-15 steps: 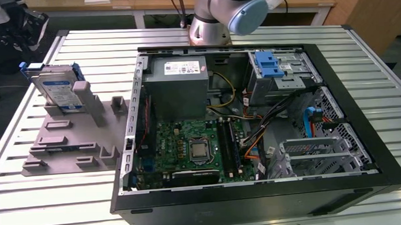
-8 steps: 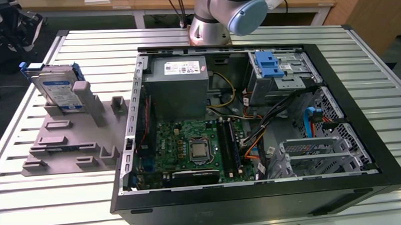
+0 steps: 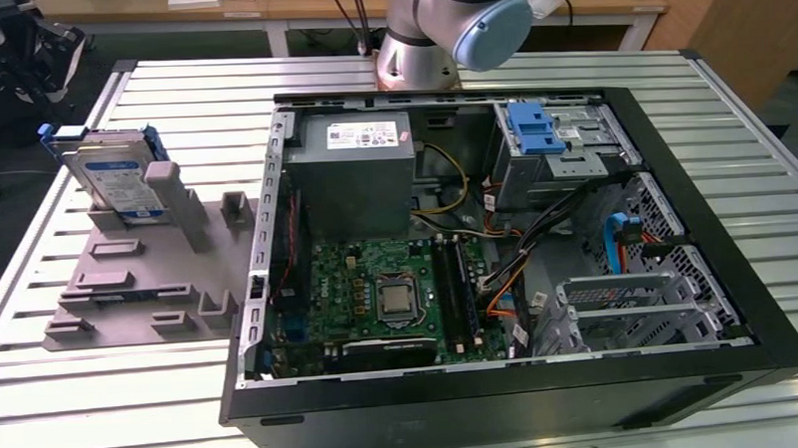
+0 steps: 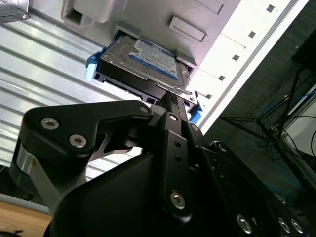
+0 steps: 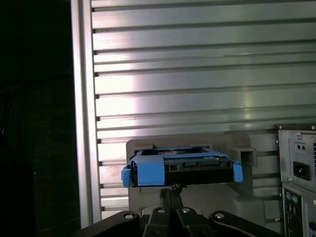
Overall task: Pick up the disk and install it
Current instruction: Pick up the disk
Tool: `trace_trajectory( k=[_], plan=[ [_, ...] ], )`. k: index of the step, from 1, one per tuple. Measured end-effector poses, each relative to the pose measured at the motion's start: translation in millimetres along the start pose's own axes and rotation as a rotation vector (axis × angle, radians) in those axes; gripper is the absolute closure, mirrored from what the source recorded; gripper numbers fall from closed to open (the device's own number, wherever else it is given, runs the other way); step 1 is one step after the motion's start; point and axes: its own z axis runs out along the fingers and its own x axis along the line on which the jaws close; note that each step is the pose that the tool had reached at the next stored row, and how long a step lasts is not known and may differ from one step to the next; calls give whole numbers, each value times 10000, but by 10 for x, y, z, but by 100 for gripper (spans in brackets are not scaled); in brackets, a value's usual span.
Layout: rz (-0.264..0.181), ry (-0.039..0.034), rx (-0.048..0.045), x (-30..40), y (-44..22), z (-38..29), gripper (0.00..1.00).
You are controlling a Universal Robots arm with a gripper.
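A slatted metal tabletop (image 3: pixel 140 412) carries three things directly. An open black computer case (image 3: pixel 512 409) lies on its side and reaches from the middle to the edge at the exterior view's right. A flat grey slotted holder plate (image 3: pixel 135 283) sits beside the case, towards the opposite edge. The arm's base (image 3: pixel 413 64) stands at the far edge, just behind the case.

The exterior view looks steeply down from well back over the slatted aluminium counter (image 3: pixel 100 414) and the open black computer case (image 3: pixel 512 409). Both wrist views sit close behind the black end effector (image 4: pixel 168 98) (image 5: pixel 171 190), facing the disk (image 3: pixel 116 179) (image 4: pixel 148 61) (image 5: pixel 180 168), a silver hard drive in a blue carrier, which all three views share.
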Motion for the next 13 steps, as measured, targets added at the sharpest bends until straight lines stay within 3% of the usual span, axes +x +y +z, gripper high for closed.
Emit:
trace_trajectory(
  k=[13],
  plan=[
    [-115, 5, -1, 1, 0, 0, 89]
  ],
)
